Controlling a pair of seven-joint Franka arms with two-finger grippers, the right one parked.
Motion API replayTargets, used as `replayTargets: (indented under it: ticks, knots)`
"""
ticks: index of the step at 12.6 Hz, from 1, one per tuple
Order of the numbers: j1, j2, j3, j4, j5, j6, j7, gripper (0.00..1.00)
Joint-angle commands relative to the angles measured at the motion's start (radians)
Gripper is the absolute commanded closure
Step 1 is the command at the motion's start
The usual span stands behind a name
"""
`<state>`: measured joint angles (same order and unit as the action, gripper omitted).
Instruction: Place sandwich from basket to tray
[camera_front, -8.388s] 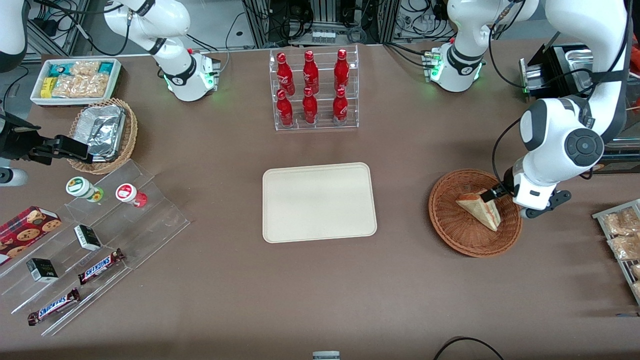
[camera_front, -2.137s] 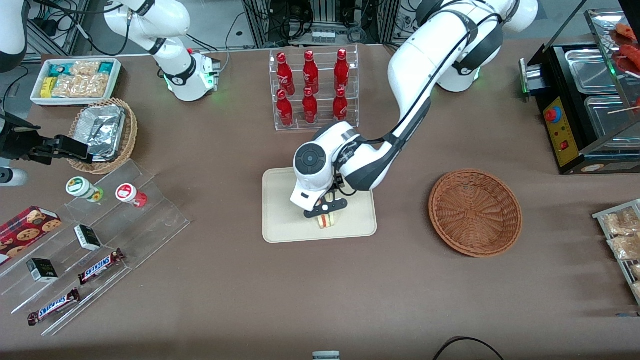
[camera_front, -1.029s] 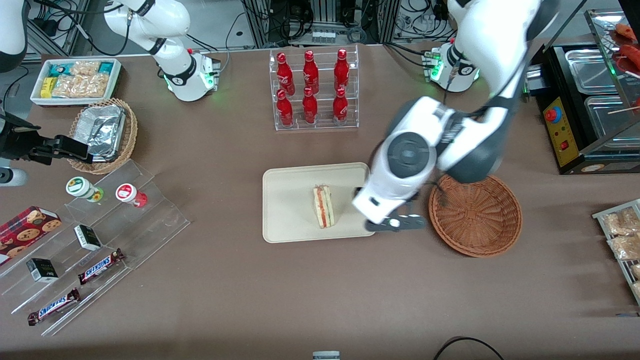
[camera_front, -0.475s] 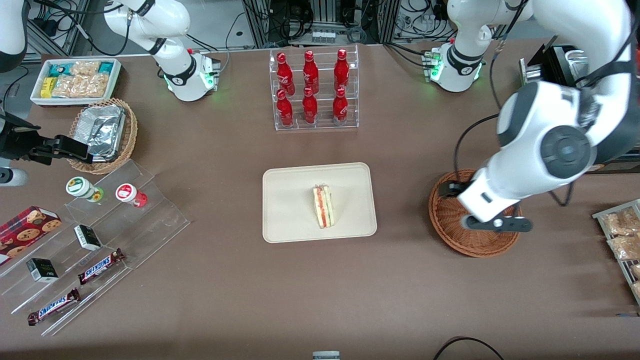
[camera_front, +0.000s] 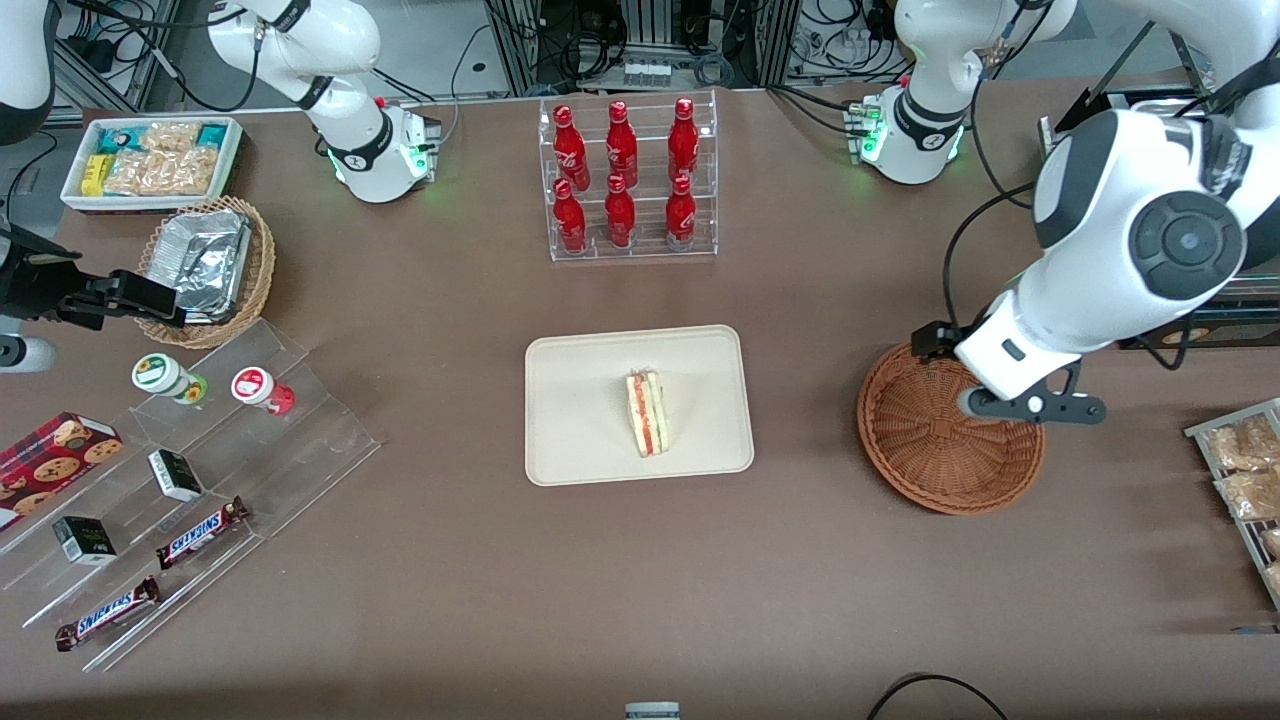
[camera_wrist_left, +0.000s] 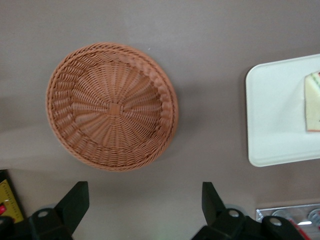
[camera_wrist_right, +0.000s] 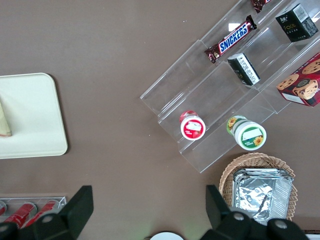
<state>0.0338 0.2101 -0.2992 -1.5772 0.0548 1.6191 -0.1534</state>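
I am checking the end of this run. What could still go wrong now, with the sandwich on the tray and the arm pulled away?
1. The sandwich appears to stand on edge on the tray, so a knock might tip it over.
2. The gripper, open, hangs above the empty basket; a low move might catch its rim.

A wide table (camera_front: 420, 560) with a matte brown top fills the front view, evenly lit from above so that only soft shadows fall on it. At its edge farthest from the camera stands a metal frame (camera_front: 650, 40) hung with loose black cables (camera_front: 840, 30), with pale floor (camera_front: 440, 40) showing beneath. At the working arm's end sits a black cabinet with steel pans (camera_front: 1130, 130), probably a food warmer, though it is largely hidden.
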Motion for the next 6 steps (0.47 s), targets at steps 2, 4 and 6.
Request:
replayTargets:
  ticks: [2,4,6]
  knots:
    - [0.043,-0.139,0.011,-0.142,-0.012,0.011,0.074,0.01]
    - [0.025,-0.192,0.078,-0.191,-0.047,0.002,0.122,0.01]
    - [0.023,-0.199,0.109,-0.169,-0.056,-0.06,0.152,0.01]
